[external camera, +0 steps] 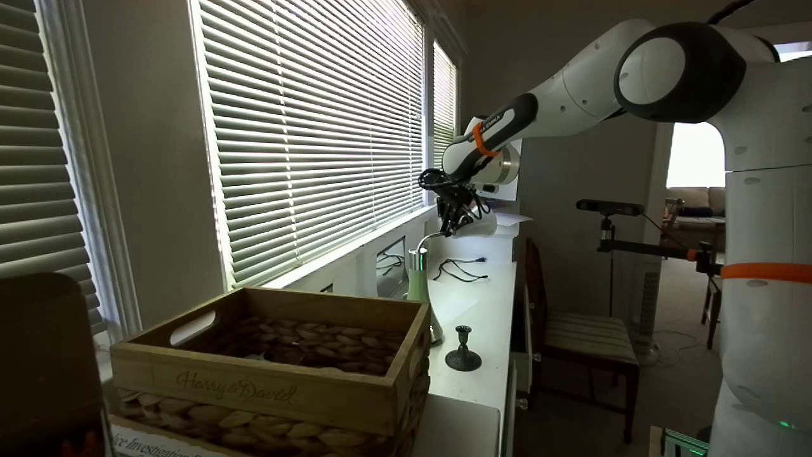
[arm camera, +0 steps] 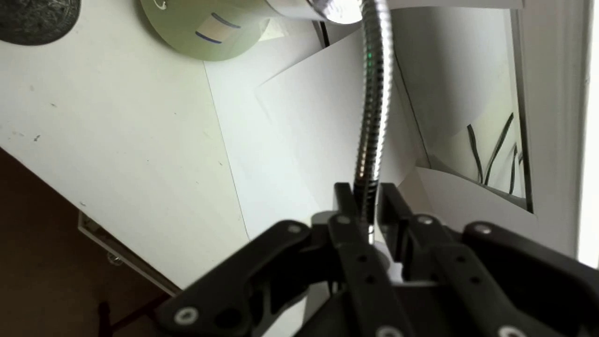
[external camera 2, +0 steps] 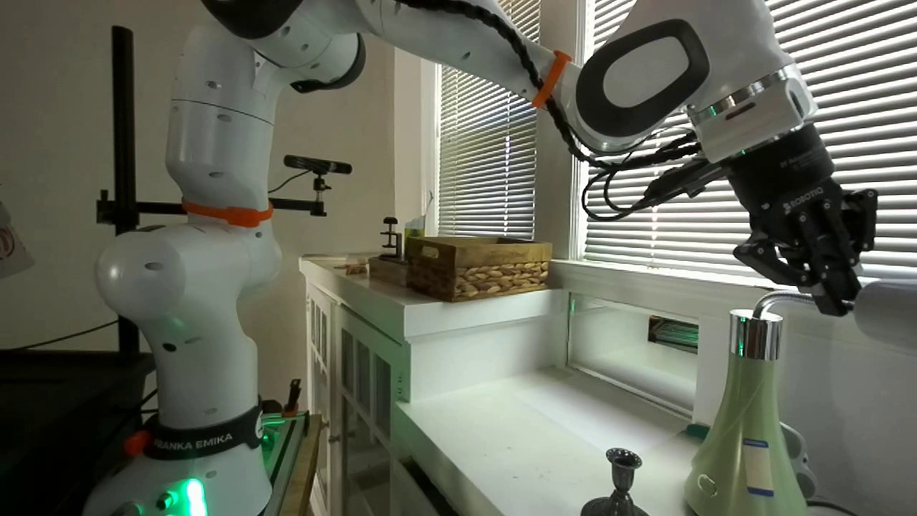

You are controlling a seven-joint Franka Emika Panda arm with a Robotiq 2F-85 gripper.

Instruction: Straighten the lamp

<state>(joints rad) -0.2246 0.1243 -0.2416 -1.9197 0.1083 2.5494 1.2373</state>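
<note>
Currently, the gripper (arm camera: 366, 192) is holding the lamp (external camera 2: 749, 423) by its ribbed metal neck (arm camera: 374, 93); its jaws are standing narrow, one fingertip on each side of the neck in the wrist view. How hard they are pressing is remaining unclear. They are gripping at the far stretch of the neck, just beside the white cylindrical head (external camera 2: 888, 313).

Lamp position: the pale green conical body (external camera: 417, 282) is standing roughly upright on the white counter (external camera 2: 487, 430), near the blinds (external camera: 317, 127). From the chrome collar (external camera 2: 756, 335) on top, the neck is arching over to the side. The head is pointing nearly sideways, above the counter, and is running out past the frame edge in an exterior view. A pale label (external camera 2: 758, 466) with blue bars is showing on the body.

Surroundings: a dark metal candlestick (external camera: 463, 360) is standing upright near the lamp, apart from it. A wooden crate (external camera: 342, 393) with woven sides is appearing in both exterior views, and in an exterior view it is hiding part of the lamp's body. Dark cables (external camera: 466, 261) are lying on the counter; a white sheet (arm camera: 262, 164) is lying there too. The robot arm (external camera: 558, 101) is hanging over the counter, and the gripper is pointing obliquely downward. A chair (external camera: 590, 333) with a striped seat is standing beside the counter
</note>
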